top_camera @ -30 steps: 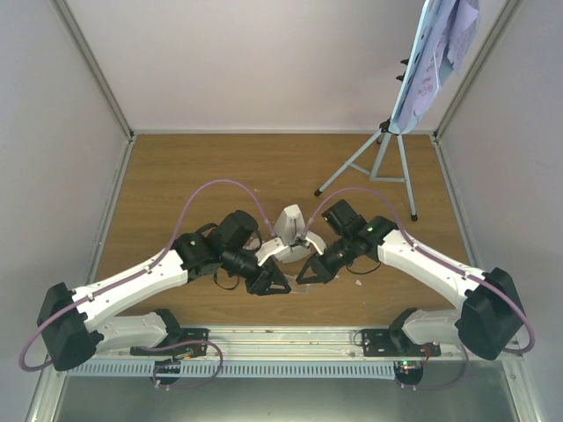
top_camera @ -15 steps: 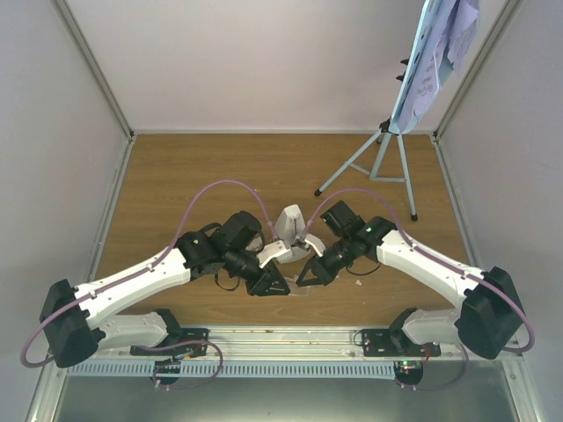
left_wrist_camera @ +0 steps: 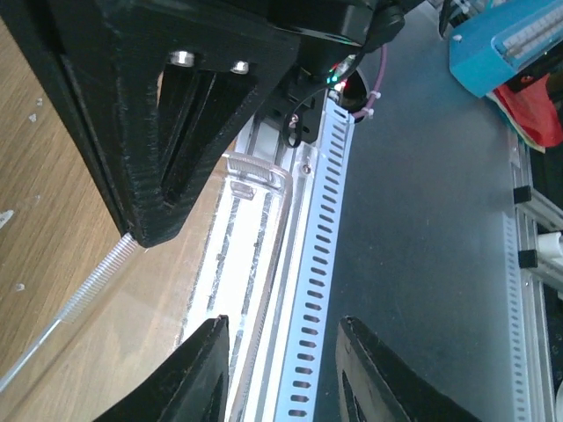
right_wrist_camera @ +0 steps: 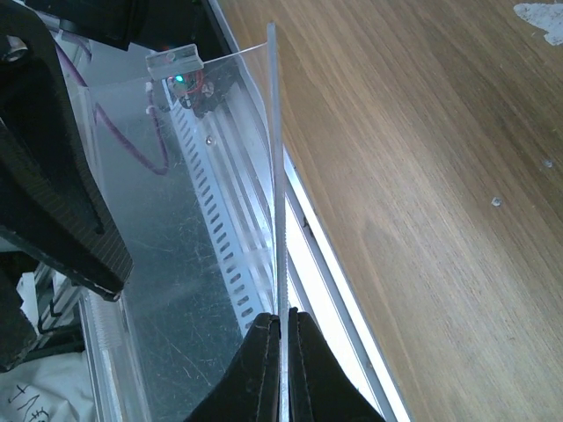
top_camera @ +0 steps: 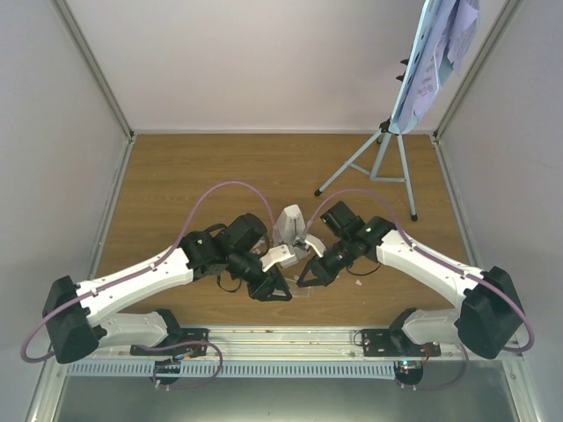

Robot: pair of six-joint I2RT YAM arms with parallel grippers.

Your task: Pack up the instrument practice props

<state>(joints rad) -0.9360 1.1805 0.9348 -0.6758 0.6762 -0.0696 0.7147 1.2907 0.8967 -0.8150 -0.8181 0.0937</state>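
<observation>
The white pyramid metronome (top_camera: 288,227) stands at the table's middle, between the two wrists. My right gripper (top_camera: 308,274) (right_wrist_camera: 281,322) is shut on the edge of the clear tapered cover (right_wrist_camera: 198,176), held just above the front of the table. The cover also shows faintly in the top view (top_camera: 300,287) and in the left wrist view (left_wrist_camera: 242,255). My left gripper (top_camera: 274,288) (left_wrist_camera: 283,352) is open and empty, right beside the cover. The pale-blue tripod music stand (top_camera: 385,158) stands at the back right with the sheet music (top_camera: 437,53) on its tray.
Small white crumbs (right_wrist_camera: 538,16) lie on the wooden table (top_camera: 176,193). A slotted metal rail (left_wrist_camera: 317,264) runs along the front edge. Pale walls close off the left, back and right. The right gripper's body (left_wrist_camera: 158,132) fills the left wrist view's upper left.
The left arm has shifted a little, bringing its gripper slightly toward the front. The right gripper keeps its hold and has barely moved.
</observation>
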